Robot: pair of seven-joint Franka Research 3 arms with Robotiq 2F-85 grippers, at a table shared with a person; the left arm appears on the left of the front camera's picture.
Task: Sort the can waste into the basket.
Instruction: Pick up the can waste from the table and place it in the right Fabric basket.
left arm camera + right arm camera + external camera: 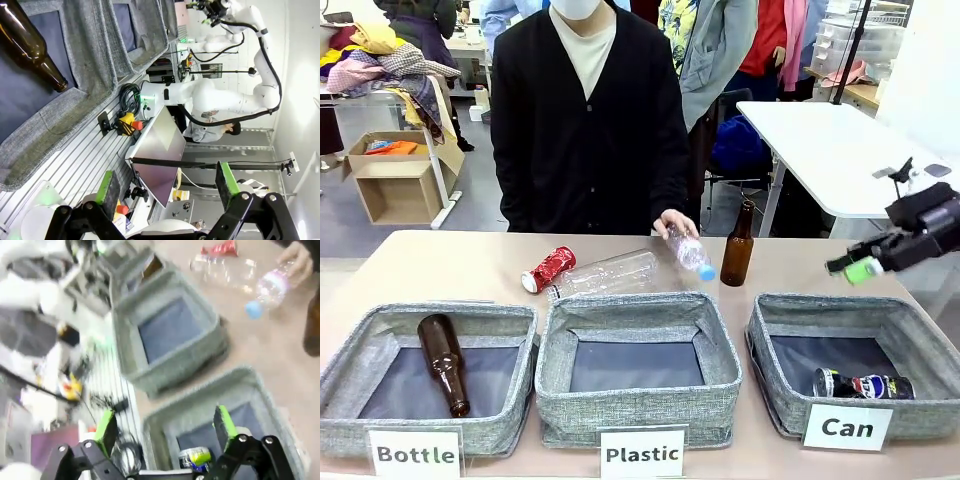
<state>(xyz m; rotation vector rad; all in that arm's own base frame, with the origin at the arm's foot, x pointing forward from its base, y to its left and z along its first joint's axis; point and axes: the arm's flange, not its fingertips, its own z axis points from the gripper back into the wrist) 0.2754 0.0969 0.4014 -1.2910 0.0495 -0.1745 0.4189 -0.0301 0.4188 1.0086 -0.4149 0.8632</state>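
"Why does the right claw [865, 266] hang wide and empty above the basket [840, 305]?"

"The black can [865, 385] lies inside; the red can [549, 269] waits on the table [440, 270]. The left claw [166, 182] gapes too."

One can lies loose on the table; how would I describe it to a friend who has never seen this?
Three grey baskets stand along the near edge of the table; find the middle basket, signed Plastic. Just behind its far left corner lies the crushed red can, beside a clear plastic bottle. Unlike that see-through bottle, it is short, red with white lettering, and dented.
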